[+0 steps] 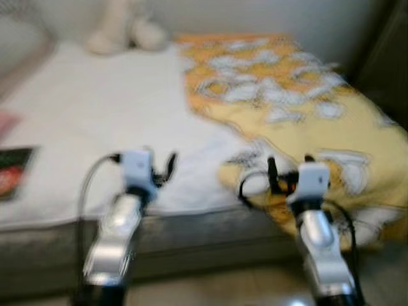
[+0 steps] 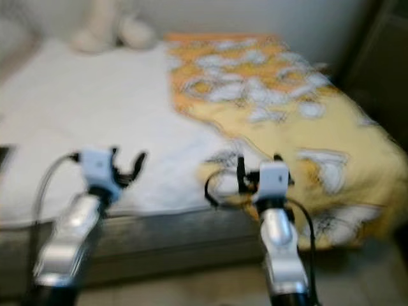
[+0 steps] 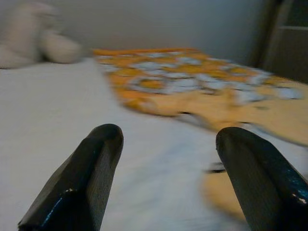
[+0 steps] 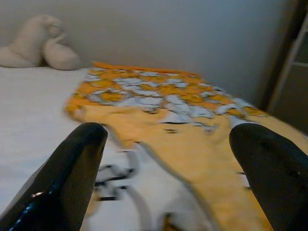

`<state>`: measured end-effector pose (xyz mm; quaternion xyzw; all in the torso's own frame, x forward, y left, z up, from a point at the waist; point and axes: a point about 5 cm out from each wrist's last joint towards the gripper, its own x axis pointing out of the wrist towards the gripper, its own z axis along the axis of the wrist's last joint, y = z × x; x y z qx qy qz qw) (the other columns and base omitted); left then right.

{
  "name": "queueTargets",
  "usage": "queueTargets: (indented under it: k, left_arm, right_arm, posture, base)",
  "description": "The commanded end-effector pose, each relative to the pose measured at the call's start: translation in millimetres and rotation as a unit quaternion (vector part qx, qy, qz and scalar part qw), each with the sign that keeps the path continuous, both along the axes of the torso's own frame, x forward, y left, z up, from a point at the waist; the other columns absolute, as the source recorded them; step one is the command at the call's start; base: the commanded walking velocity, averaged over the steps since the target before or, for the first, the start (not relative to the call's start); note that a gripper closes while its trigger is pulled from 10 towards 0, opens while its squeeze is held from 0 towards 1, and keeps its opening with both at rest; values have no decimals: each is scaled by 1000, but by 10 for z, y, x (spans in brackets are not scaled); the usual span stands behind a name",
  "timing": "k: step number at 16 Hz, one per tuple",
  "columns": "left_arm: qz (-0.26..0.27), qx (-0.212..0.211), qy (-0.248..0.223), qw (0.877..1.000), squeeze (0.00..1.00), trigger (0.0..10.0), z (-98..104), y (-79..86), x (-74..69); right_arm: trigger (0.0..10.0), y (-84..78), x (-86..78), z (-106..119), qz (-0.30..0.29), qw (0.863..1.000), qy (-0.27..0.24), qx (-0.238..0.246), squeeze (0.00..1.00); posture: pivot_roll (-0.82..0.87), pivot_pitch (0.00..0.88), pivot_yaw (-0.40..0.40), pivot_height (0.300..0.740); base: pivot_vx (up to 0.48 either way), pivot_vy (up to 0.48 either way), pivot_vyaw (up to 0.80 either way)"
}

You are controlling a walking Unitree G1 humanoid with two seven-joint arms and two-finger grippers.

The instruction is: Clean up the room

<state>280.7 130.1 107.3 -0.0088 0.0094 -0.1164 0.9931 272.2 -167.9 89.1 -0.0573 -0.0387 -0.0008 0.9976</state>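
Two grippers, left gripper [image 1: 162, 167] and right gripper [image 1: 290, 171], hover wide open at the bed [image 1: 95, 115] edge; the rumpled yellow blanket [image 1: 299, 108] covers the bed's right half, best grasped by its near hem.

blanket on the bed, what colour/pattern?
Yellow-orange blanket with white and grey patches, clearest in the right wrist view.
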Motion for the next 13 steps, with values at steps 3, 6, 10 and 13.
queueTargets:
  k: [3,6,10,13]
  left_arm:
    - [-10,1,6,1000,0,10000,-32,-109,31]
    - [12,10,9,1000,0,10000,-50,-23,64]
    - [18,5,2,1000,0,10000,-36,3,39]
    - [14,25,0,1000,0,10000,-35,15,27]
  right_arm:
    - [10000,-72,62,-13,-5,1000,25,3,0]
    - [10000,-65,90,-30,-4,999,40,16,0]
    - [10000,44,122,-49,22,999,47,17,0]
    - [10000,44,141,-104,15,997,65,32,0]
  posture:
    - [-137,0,6,740]
    - [-125,0,7,740]
    - [-100,0,1,740]
    - [-91,0,2,740]
  base:
    - [410,-175,0]
    - [0,0,0]
    - [0,233,120]
    - [372,221,354]
